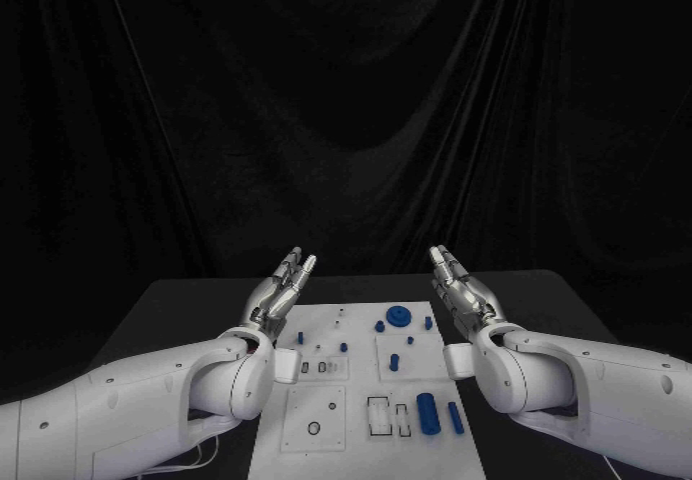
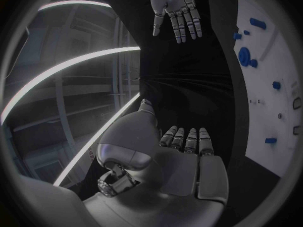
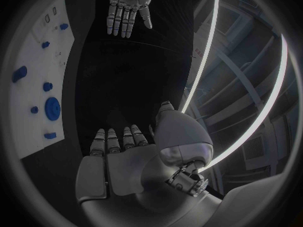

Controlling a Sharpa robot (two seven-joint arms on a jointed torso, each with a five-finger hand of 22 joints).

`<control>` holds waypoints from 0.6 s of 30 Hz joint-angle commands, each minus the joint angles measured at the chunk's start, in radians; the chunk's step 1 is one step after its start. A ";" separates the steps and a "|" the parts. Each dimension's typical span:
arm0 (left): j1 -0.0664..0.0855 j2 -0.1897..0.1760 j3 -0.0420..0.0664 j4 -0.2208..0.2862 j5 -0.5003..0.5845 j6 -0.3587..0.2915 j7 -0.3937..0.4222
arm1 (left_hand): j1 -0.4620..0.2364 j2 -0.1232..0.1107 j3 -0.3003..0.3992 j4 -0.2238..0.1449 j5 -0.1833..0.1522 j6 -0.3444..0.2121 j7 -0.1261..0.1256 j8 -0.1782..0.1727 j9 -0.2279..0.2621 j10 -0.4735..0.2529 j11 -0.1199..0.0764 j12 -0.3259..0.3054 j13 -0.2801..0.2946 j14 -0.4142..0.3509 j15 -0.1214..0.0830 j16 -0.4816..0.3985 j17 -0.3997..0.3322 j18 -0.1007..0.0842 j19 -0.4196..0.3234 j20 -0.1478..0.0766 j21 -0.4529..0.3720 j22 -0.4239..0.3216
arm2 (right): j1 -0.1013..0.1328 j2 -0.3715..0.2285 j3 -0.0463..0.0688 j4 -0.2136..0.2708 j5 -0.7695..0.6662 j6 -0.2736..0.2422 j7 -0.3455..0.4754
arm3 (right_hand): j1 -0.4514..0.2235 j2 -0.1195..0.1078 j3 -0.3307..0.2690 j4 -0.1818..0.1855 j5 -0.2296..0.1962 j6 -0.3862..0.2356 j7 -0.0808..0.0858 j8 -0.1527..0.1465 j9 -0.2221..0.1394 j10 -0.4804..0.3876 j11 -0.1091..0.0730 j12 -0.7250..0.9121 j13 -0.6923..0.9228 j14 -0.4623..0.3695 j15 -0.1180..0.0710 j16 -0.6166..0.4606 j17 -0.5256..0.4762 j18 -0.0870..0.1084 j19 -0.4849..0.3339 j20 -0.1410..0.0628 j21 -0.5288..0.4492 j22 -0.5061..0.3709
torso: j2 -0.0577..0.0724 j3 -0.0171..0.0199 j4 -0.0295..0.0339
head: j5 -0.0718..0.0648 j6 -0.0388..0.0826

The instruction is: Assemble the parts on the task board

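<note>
Blue parts [image 1: 428,409] lie untouched on the task board [image 1: 361,440]; your left robot hand [image 1: 283,285] and right robot hand [image 1: 459,284] hover empty, fingers extended. Lower one squarely over a near part.

task board [image 1: 361,440] mid-table, parts [image 1: 428,411] on it

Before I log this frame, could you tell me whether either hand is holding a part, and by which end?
Nothing is held: the left hand and right hand hover open above the task board.

Task board [image 1: 361,440] near edge cut off below.
</note>
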 commanded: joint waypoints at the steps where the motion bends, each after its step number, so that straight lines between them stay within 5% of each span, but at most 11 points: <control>1: 0.016 -0.001 -0.021 -0.003 0.054 0.243 0.115 | 0.062 0.003 -0.022 0.010 0.002 -0.002 -0.067 0.003 0.001 0.000 -0.054 -0.003 -0.001 0.001 -0.124 -0.004 -0.001 0.042 -0.001 -0.008 -0.006 -0.001 | 0.009 -0.002 -0.007 0.003 0.085 0.102 0.033 | 0.054 0.000 -0.019 0.007 0.005 0.016 0.009 0.009 0.003 0.000 0.006 -0.004 -0.002 0.000 -0.189 -0.004 -0.002 0.015 0.000 -0.062 -0.004 -0.002 | 0.000 0.0001 -0.0001 | 0.000 0.000; 4: 0.027 -0.003 -0.046 -0.006 0.071 0.327 0.146 | 0.063 0.003 -0.022 0.010 0.000 -0.002 -0.069 0.003 0.001 0.000 -0.057 -0.003 -0.001 0.001 -0.126 -0.004 -0.001 0.044 -0.001 -0.007 -0.006 -0.001 | 0.009 -0.002 -0.007 0.003 0.086 0.103 0.033 | 0.057 -0.002 -0.019 0.006 0.004 0.017 0.011 0.009 0.003 0.000 0.008 -0.004 -0.002 0.000 -0.185 -0.004 -0.002 0.015 0.000 -0.059 -0.004 -0.002 | 0.000 0.0001 -0.0001 | 0.000 0.000; 11: 0.043 -0.006 -0.083 -0.011 0.097 0.455 0.194 | 0.065 0.004 -0.022 0.011 -0.004 0.000 -0.068 0.004 0.001 0.000 -0.060 -0.003 -0.001 0.001 -0.126 -0.004 -0.001 0.047 -0.001 -0.012 -0.006 -0.001 | 0.009 -0.002 -0.007 0.003 0.086 0.103 0.033 | 0.065 -0.007 -0.019 0.006 0.001 0.019 0.019 0.009 0.004 0.000 0.023 -0.004 -0.002 0.000 -0.167 -0.004 -0.002 0.016 0.000 -0.043 -0.004 -0.002 | 0.000 0.0001 -0.0001 | 0.000 0.000; 14: 0.047 -0.007 -0.091 -0.012 0.102 0.483 0.205 | 0.093 -0.012 -0.023 0.006 0.005 0.004 -0.062 0.004 0.002 0.000 -0.054 -0.003 -0.001 0.001 -0.121 -0.004 -0.001 0.044 -0.001 -0.017 -0.006 -0.001 | 0.009 -0.002 -0.007 0.003 0.086 0.103 0.033 | 0.072 -0.013 -0.017 0.006 -0.004 0.024 0.027 0.010 0.004 0.000 0.058 -0.004 -0.002 0.000 -0.120 -0.004 -0.002 0.015 0.000 0.002 -0.004 -0.002 | 0.000 0.0001 -0.0001 | 0.000 0.000; 16: 0.048 -0.007 -0.093 -0.012 0.103 0.488 0.207 | 0.109 -0.030 -0.026 0.006 0.004 0.008 -0.057 0.005 0.003 0.000 -0.050 -0.003 -0.001 0.001 -0.117 -0.004 -0.001 0.041 -0.001 -0.016 -0.006 -0.001 | 0.009 -0.002 -0.007 0.003 0.086 0.103 0.033 | 0.077 -0.017 -0.013 0.006 -0.006 0.027 0.023 0.010 0.005 0.000 0.083 -0.004 -0.002 0.000 -0.082 -0.004 -0.002 0.012 0.000 0.078 -0.004 -0.002 | 0.000 0.0001 -0.0001 | 0.000 0.000; 17: 0.046 -0.004 -0.093 -0.042 0.102 0.569 0.192 | 0.118 -0.042 -0.029 0.006 0.002 0.011 -0.055 0.006 0.003 0.000 -0.048 -0.003 -0.001 0.001 -0.113 -0.004 -0.001 0.039 -0.001 -0.014 -0.006 -0.001 | 0.009 -0.030 -0.007 -0.007 0.086 0.227 -0.022 | 0.077 -0.017 -0.013 0.006 -0.006 0.027 0.023 0.010 0.005 0.000 0.084 -0.004 -0.002 0.000 -0.081 -0.004 -0.002 0.012 0.000 0.079 -0.004 -0.002 | 0.001 -0.0023 0.0058 | -0.006 -0.095; 18: 0.046 -0.007 -0.093 -0.041 0.102 0.568 0.191 | 0.123 -0.049 -0.030 0.005 0.001 0.012 -0.054 0.006 0.003 0.000 -0.047 -0.003 -0.001 0.001 -0.110 -0.004 -0.001 0.038 -0.001 -0.012 -0.006 -0.001 | 0.010 -0.029 -0.007 -0.008 0.086 0.232 -0.024 | 0.080 -0.020 -0.011 0.005 -0.007 0.032 0.022 0.011 0.006 0.000 0.108 -0.004 -0.002 0.000 -0.052 -0.004 -0.002 0.012 0.000 0.114 -0.004 -0.002 | 0.001 -0.0024 0.0044 | -0.005 -0.097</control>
